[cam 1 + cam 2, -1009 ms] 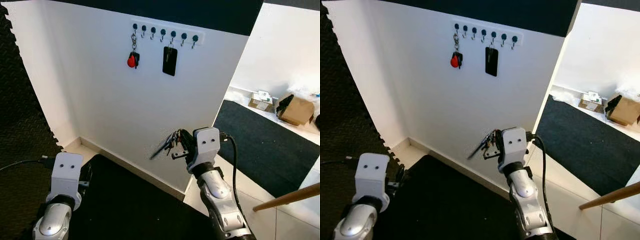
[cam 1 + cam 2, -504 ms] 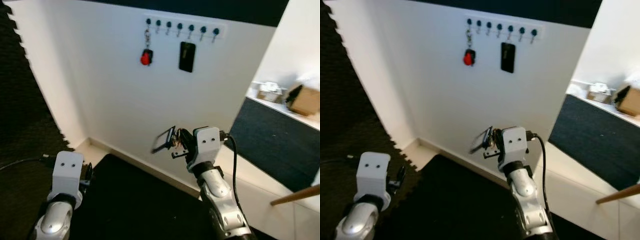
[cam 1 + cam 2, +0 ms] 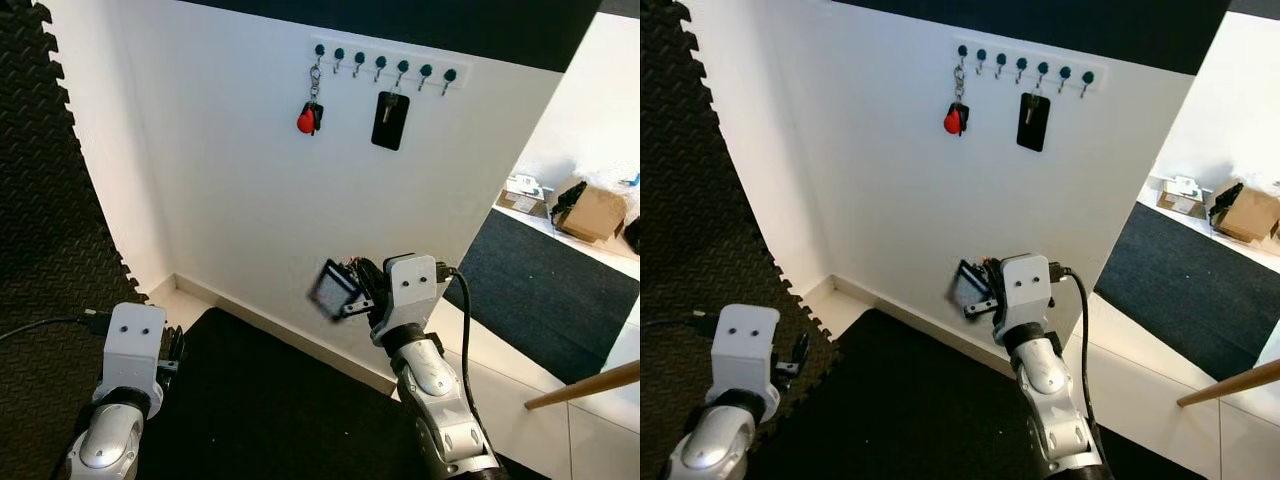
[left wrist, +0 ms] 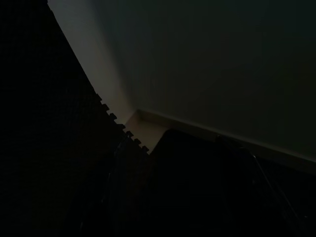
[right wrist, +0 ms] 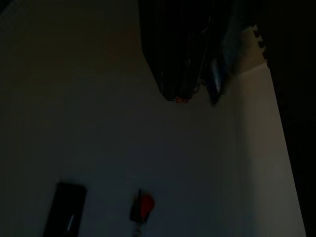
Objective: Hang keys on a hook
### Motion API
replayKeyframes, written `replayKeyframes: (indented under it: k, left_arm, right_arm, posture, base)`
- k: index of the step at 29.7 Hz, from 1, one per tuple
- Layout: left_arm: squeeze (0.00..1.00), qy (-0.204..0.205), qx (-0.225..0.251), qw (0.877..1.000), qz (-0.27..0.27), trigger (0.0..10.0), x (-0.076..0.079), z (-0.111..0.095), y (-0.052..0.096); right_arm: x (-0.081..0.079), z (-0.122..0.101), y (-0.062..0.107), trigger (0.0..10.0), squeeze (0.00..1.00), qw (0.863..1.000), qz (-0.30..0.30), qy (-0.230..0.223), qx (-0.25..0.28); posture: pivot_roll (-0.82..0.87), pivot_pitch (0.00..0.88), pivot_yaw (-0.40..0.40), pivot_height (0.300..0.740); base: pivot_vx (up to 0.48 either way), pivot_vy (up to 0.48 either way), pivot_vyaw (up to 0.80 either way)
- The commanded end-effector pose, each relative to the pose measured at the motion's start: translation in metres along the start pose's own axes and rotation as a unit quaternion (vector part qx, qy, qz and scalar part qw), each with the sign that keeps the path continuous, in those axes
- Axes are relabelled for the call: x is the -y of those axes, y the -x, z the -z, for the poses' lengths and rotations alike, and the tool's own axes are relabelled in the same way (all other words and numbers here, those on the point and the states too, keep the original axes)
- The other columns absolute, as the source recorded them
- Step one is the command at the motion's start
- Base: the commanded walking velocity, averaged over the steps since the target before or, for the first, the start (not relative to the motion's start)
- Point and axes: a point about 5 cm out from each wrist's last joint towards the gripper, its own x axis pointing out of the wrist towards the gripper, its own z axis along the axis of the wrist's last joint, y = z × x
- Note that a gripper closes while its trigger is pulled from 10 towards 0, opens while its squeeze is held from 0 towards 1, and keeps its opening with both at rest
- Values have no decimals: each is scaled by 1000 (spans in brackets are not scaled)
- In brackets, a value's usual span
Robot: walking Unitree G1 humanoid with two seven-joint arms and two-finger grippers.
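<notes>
My right gripper (image 3: 358, 292), at the view's 6 o'clock, is closed on the keys (image 3: 334, 289), whose blurred fob hangs before the white wall (image 3: 230, 190). The hook rack (image 3: 383, 68) lies toward 12 o'clock, well apart, bearing a red fob (image 3: 307, 120) and a black tag (image 3: 389, 120). My left gripper (image 3: 172, 349) hangs idle near 8 o'clock; I cannot tell its opening.

Head stereo pair looked forward and down from well behind the right tool (image 3: 352, 296), both eyes sharing the hook rail (image 3: 382, 66), dark wrist views faced the white wall (image 4: 217, 59)
</notes>
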Motion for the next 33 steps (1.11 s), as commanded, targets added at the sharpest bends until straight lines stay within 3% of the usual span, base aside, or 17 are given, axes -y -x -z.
replayKeyframes:
  k: [1,33]
  left_arm:
    - [0,-8,-4,1000,6,10000,2,2,2]
    - [0,-18,-3,1000,14,10000,4,3,2]
  right_arm:
    - [4,2,2,10000,0,1000,10,-2,-4]
    - [4,2,3,10000,0,1000,6,-2,-4]
  posture:
    - [160,139,-44,740]
    - [160,136,-47,740]
  base:
    - [0,0,0]
    - [0,-49,0]
